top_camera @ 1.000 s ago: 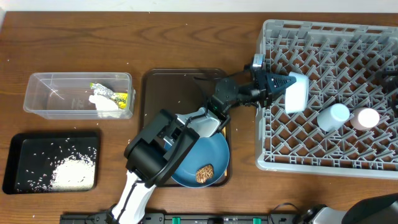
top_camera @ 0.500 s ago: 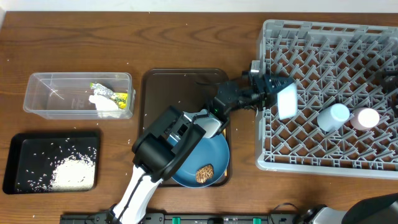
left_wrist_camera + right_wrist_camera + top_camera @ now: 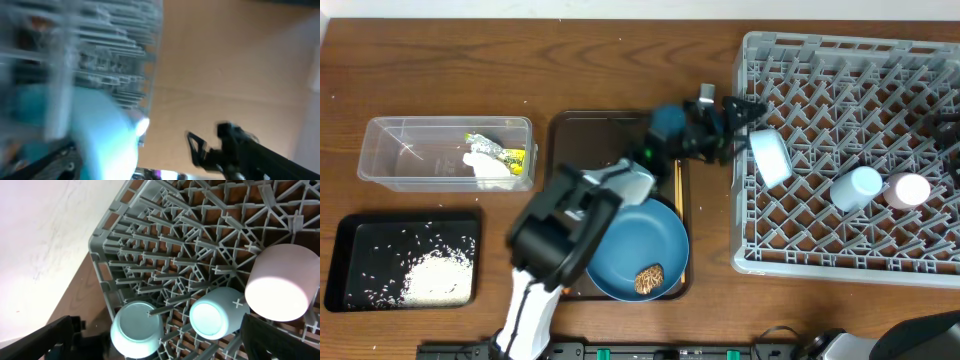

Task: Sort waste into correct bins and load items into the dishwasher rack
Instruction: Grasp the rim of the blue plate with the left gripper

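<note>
Overhead: left tool [image 3: 740,125] hung at rack's [image 3: 840,70] 9 o'clock edge, fingers looked apart, blurred. White bowl [image 3: 770,157] lay tilted inside rack, at tool's 4 o'clock.
Left wrist: all blur, fingers spread.
Right wrist: right tool [image 3: 157,335] gaped wide; bowl sat at 7 o'clock, light blue cup [image 3: 215,317] at 4, pink cup [image 3: 280,287] at 3.

Rack [image 3: 840,60] is matt grey plastic, table's [image 3: 470,60] grainy brown wood. Tub's [image 3: 390,150] clear shiny plastic, blue plate [image 3: 630,235] smooth and glossy.

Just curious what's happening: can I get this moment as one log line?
left gripper: open, beside rack edge | bowl: tilted in rack | right gripper: open over rack | plate: on tray, holding brown food
</note>
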Robot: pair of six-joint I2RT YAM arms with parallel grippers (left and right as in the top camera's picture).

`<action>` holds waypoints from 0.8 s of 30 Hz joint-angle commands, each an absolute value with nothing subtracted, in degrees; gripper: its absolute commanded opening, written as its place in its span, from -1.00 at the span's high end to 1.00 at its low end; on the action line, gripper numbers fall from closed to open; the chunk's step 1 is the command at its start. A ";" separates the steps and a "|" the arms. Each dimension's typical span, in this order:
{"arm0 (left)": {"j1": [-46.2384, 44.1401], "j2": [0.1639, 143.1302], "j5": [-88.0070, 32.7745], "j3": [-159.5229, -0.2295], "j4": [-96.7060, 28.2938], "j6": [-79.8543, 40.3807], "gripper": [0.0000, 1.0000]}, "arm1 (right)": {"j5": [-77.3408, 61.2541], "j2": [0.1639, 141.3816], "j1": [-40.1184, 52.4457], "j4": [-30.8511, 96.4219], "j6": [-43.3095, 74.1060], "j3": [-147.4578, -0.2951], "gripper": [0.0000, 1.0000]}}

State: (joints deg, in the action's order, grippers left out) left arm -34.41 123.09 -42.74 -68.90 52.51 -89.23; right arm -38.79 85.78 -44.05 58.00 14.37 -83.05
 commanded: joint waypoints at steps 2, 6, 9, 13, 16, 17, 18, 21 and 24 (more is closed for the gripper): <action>-31.22 115.48 -43.92 -69.78 36.21 -69.93 -0.96 | -38.81 85.56 -43.68 58.06 13.19 -83.07 -0.98; -27.40 109.49 -42.44 -69.78 15.46 -57.76 -0.96 | -38.81 85.58 -43.68 58.08 13.19 -83.07 -0.98; -24.45 105.21 -36.75 -69.78 -2.72 -47.00 -0.96 | -38.81 85.58 -43.68 58.08 13.19 -83.07 -0.98; -22.04 98.87 -22.98 -69.78 -24.03 -33.06 -0.96 | -38.81 85.58 -43.68 58.04 13.21 -83.07 -0.98; -22.35 94.87 -13.61 -69.78 -33.43 -25.41 -0.96 | -38.83 85.58 -43.68 58.06 13.21 -83.07 -0.99; -22.70 94.00 -11.88 -69.78 -35.57 -23.22 -0.96 | -38.83 85.58 -43.62 58.06 13.21 -83.07 -0.99; -23.16 93.19 -10.11 -69.78 -38.20 -21.12 -0.96 | -38.83 85.58 -43.46 58.08 13.21 -83.07 -0.99; -24.08 92.38 -7.27 -69.78 -44.60 -20.29 -0.96 | -38.83 85.58 -42.74 58.50 13.17 -83.07 -0.98; -24.73 92.42 -6.07 -69.69 -52.23 -20.36 -0.98 | -38.76 85.58 -41.52 59.33 11.51 -83.07 -0.99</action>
State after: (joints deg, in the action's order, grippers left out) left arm -24.25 92.36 -11.70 -69.76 -48.18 -24.75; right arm -38.59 85.78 -43.29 58.87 13.76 -82.98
